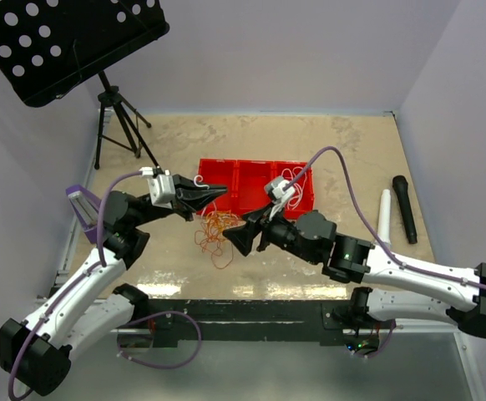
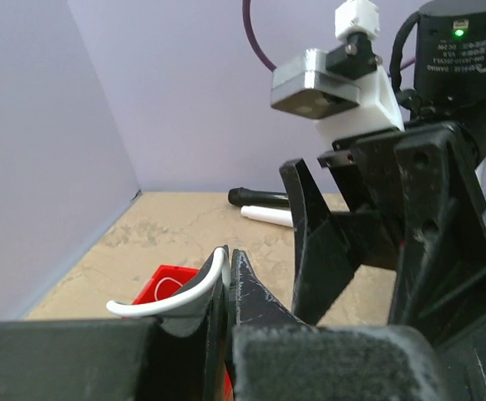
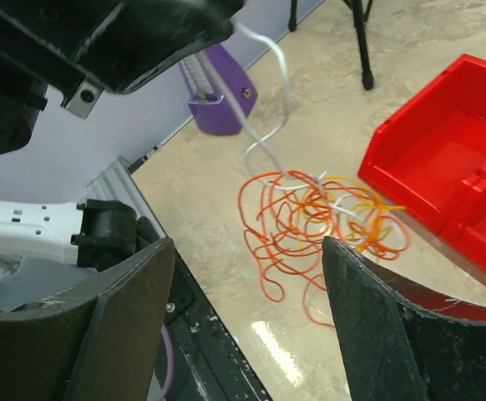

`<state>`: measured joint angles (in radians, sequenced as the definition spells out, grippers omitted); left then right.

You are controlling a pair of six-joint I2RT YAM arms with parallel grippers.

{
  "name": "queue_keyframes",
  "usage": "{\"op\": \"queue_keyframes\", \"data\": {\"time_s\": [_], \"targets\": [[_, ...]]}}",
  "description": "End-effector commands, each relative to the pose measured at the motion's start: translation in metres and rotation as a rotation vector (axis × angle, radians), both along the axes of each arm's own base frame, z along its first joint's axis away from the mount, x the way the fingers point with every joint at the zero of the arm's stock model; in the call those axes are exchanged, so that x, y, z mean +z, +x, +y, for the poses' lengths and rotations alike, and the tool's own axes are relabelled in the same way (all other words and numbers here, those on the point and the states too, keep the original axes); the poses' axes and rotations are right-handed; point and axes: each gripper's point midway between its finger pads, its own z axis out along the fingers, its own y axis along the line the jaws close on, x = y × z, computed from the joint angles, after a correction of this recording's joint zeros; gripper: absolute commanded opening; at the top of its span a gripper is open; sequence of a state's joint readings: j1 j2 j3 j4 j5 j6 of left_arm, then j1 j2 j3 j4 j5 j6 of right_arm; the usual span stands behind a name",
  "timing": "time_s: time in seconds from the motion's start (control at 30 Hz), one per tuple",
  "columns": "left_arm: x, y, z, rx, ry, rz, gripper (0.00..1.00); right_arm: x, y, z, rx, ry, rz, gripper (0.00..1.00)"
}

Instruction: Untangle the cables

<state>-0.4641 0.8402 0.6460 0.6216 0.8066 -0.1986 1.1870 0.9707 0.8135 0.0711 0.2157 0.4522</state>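
A tangle of orange, yellow and white cables (image 1: 216, 230) lies on the table in front of the red bin (image 1: 226, 171). My left gripper (image 1: 220, 194) is shut on a white cable (image 2: 176, 296) and holds it above the tangle. In the right wrist view this white cable (image 3: 264, 125) rises from the tangle (image 3: 310, 221) up to the left gripper. My right gripper (image 1: 235, 240) is open and empty, well above the tangle's right side. In its own view it (image 3: 248, 242) stands short of the orange loops.
The red bin has three compartments, and a white cord (image 1: 297, 177) lies in the right one. A black microphone (image 1: 405, 209) and a white tube (image 1: 384, 215) lie at right. A music stand (image 1: 68, 42) on a tripod (image 1: 118, 125) and a purple holder (image 1: 83, 205) stand at left.
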Motion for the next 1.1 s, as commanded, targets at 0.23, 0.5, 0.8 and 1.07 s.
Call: {"op": "queue_keyframes", "data": {"time_s": [0.23, 0.5, 0.8, 1.07], "targets": [[0.031, -0.004, 0.005, 0.006, -0.040, -0.073, 0.00, 0.037, 0.028, 0.037, -0.147, 0.070, -0.101, 0.51], [0.036, -0.016, 0.004, -0.043, -0.045, -0.066, 0.00, 0.026, 0.044, 0.046, -0.244, 0.032, -0.103, 0.42], [0.054, -0.029, 0.005, -0.090, -0.067, -0.067, 0.00, 0.003, 0.049, 0.057, -0.277, -0.001, -0.078, 0.38], [0.085, -0.039, 0.007, -0.119, -0.092, -0.075, 0.00, -0.052, 0.042, 0.062, -0.252, -0.049, 0.015, 0.33]]}}
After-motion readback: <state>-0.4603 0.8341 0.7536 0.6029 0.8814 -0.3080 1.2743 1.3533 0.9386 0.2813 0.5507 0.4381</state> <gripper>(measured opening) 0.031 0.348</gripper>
